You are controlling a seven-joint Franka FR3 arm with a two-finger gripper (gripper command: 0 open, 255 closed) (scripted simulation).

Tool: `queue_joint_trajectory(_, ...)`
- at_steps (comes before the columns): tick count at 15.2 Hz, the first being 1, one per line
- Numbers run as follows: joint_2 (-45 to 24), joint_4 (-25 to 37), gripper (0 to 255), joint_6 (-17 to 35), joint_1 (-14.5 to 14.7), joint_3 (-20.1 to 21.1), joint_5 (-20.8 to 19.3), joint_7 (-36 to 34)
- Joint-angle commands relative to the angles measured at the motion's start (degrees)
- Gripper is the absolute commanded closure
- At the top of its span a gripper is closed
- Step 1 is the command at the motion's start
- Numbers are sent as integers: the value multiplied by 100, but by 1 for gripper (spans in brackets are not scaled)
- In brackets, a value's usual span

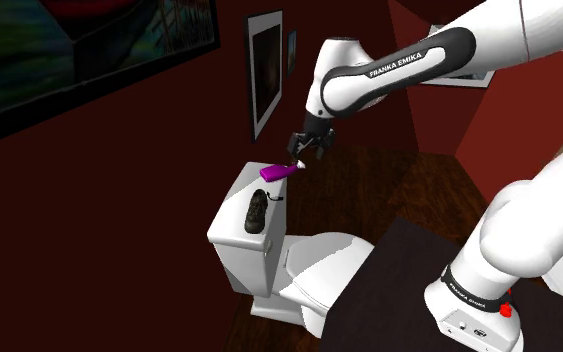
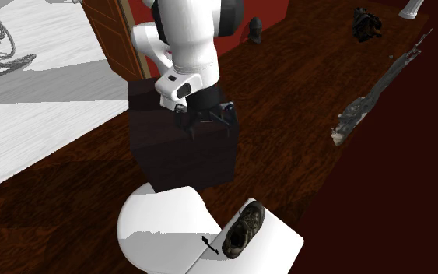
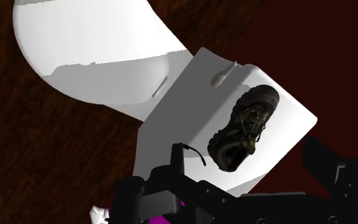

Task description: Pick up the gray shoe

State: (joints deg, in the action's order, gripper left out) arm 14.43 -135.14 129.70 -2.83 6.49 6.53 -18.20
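Arm (image 1: 399,65): white, stretched out above the tank.
Toilet (image 1: 319,265): white, lid down, in front of the tank.
Tank (image 1: 231,215): white, flat-topped, against a dark red wall.
Shoe (image 1: 256,212): dark, laced, sole down near the middle of the tank top; nothing grips it.
Tool (image 1: 307,155): above one end of the tank, fingers spread and empty, apart from the shoe.
Purple thing (image 1: 275,172): on that tank end, just under the tool.
Black wire (image 1: 274,197): thin, on the tank between shoe and purple thing.

Scene is rendering dim; dark walls (image 1: 119,200) and floor (image 3: 31,159) are swallowing detail. White toilet (image 3: 75,38) is catching the brightest light, hard-edged shadows crossing it.
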Motion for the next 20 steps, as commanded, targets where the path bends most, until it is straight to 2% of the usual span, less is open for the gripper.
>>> queue_joint_trajectory(1,-447,91,0,358,-1,55,65,-223)
queue_joint_trajectory(11,-2656,1180,0,1490,75,143,288,-1208)
queue_joint_trajectory(20,-4610,2718,0,1955,211,81,546,-1894)
